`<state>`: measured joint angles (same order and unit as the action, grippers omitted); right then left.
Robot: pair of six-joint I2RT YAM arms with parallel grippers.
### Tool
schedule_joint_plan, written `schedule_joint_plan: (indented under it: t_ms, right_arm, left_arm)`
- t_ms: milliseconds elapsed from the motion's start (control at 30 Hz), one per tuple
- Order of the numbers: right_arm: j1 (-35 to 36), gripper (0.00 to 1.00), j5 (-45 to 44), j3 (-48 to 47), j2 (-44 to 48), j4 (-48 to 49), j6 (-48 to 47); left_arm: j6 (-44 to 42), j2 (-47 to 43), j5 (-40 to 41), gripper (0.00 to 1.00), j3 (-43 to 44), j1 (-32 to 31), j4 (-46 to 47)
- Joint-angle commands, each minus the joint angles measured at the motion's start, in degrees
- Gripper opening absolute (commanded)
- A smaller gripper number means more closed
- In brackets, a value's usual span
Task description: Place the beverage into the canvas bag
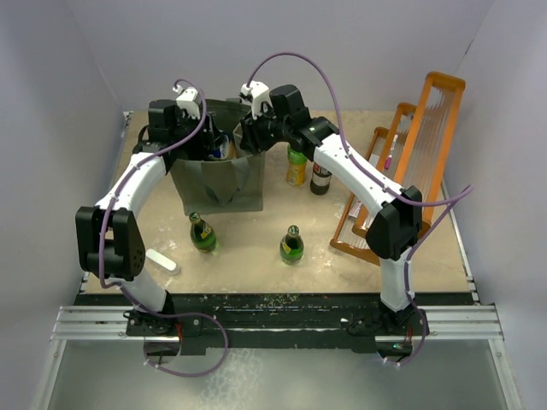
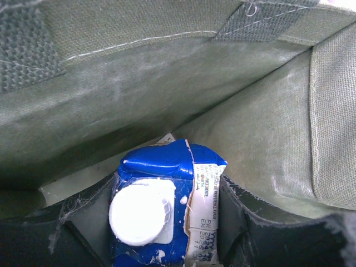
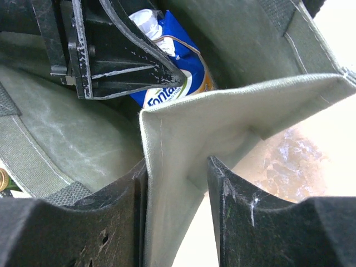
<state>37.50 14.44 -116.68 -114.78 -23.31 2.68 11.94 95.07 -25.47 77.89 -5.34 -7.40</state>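
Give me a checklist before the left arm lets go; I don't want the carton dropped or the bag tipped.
1. The blue carton sits within the canvas bag's walls: ok.
2. The left gripper is shut on the carton: ok.
3. The right gripper pinches the bag's wall, holding the mouth open: not ok.
4. The carton rests on the bag's floor: cannot tell.
5. The white cap is on the carton: ok.

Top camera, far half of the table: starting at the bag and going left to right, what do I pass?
canvas bag → yellow-labelled bottle → dark bottle → orange wooden rack
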Motion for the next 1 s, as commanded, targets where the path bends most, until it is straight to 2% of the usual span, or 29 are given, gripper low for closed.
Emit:
schedule_joint_plan:
  t_ms: [0, 333, 533, 800, 967]
  right_arm:
    - [0.2, 0.47, 2.2, -0.4, 3.5, 0.6, -0.7]
    - [0.1, 0.53, -2.0, -0.6, 4.9, -0.5, -2.9]
    - [0.1, 0.53, -3.1, -0.1, 5.2, -1.0, -3.5]
    - [0.0, 0.50, -3.5, 2.9, 7.2, -0.7, -4.3]
    - [0.0, 0.52, -2.6, 4.5, 9.4, -0.4, -5.2]
  left_arm:
    - [1.8, -1.7, -10.7, 0.46, 4.6, -0.3, 14.1]
    - [-3.1, -3.5, -14.7, 0.70, 6.2, -0.3, 12.5]
    - [-6.0, -4.6, -15.9, 0.81, 7.1, -0.3, 10.4]
    - [-9.8, -7.1, -13.6, 0.87, 7.5, -0.2, 8.5]
    - [-14.7, -9.7, -11.5, 0.89, 8.4, -0.2, 5.1]
